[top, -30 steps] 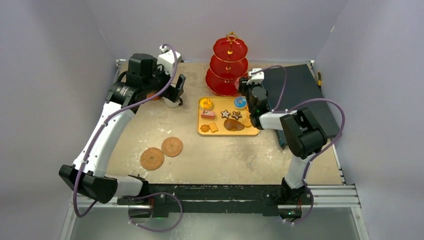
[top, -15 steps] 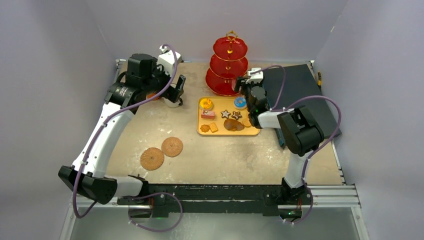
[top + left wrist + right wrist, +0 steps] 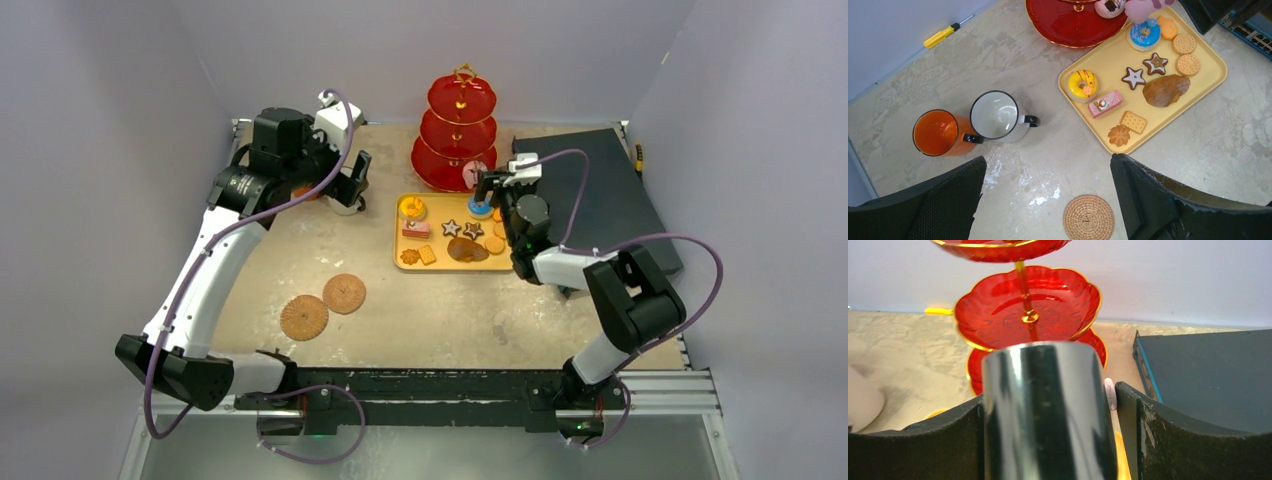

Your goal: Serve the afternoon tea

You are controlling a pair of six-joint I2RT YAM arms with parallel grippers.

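Observation:
The red three-tier stand (image 3: 460,130) with a gold handle stands behind the yellow tray (image 3: 455,262). Several pastries and biscuits lie on the tray, among them a yellow donut (image 3: 1082,84), a pink cake slice (image 3: 1105,104) and a blue donut (image 3: 1145,34). A white and chocolate pastry (image 3: 1111,6) sits on the stand's bottom tier. The orange mug (image 3: 940,132) and white mug (image 3: 998,116) stand side by side at the left. My right gripper (image 3: 487,185) is opening around shiny metal tongs (image 3: 1045,410), facing the stand (image 3: 1028,305). My left gripper (image 3: 1047,165) is open and empty, high over the table near the mugs.
Two woven coasters (image 3: 304,317) (image 3: 344,293) lie at the front left. A dark flat box (image 3: 600,195) lies right of the tray. A yellow screwdriver (image 3: 943,35) lies by the back wall. A blurred pink shape (image 3: 1143,7) shows above the blue donut.
My right gripper has drawn back from the stand toward the tray's far right corner and its elbow swung right. The white pastry on the bottom tier now shows. The left arm is still.

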